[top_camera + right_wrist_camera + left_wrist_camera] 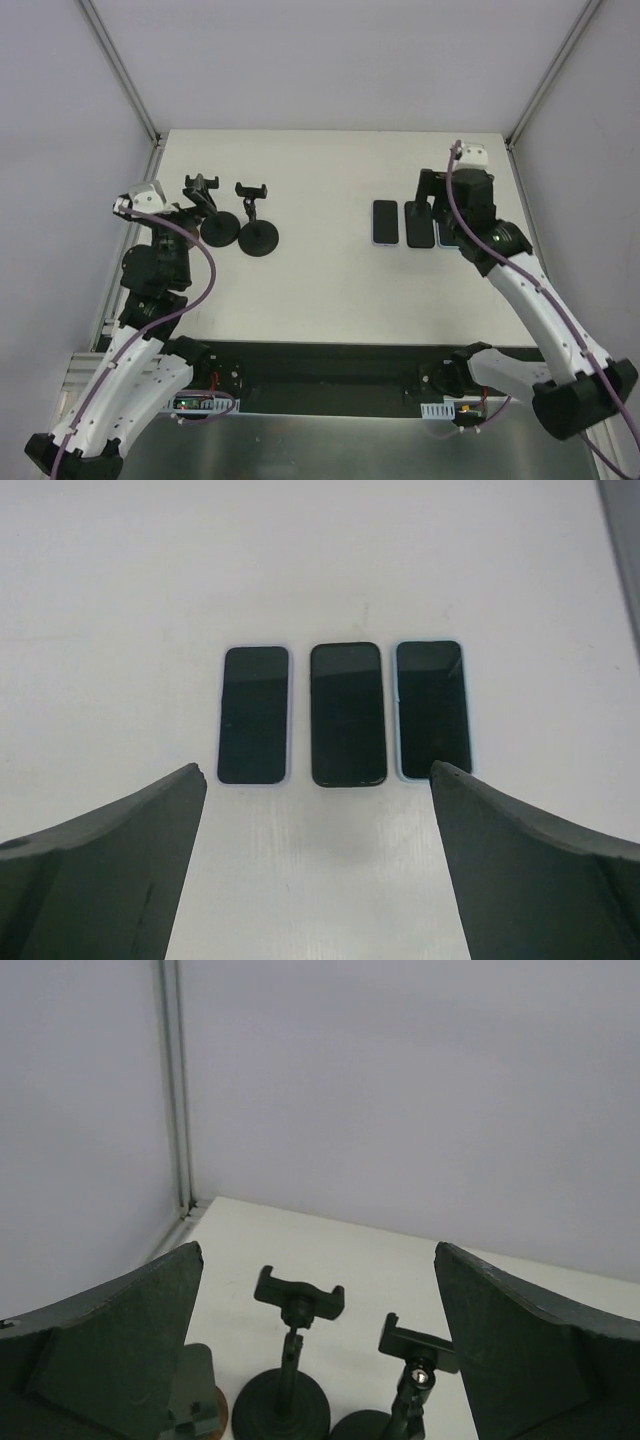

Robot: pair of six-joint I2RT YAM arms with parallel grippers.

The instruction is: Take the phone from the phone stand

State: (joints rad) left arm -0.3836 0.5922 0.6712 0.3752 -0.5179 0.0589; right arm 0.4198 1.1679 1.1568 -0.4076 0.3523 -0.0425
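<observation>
Right gripper (318,775) spread wide; three phones (347,713) lie flat, side by side on the table (120,580), just ahead of its fingertips. Left gripper (318,1250) (also wide) faces two phone stands (293,1360).

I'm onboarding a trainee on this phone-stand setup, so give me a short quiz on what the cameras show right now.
1. How many phones lie flat on the table?
2. True or false: the two stands seen by the left wrist camera hold no phone.
3. The right gripper is: A) shut on a phone, B) open near the phones, C) out of view.
Key: 1 three; 2 true; 3 B.
</observation>
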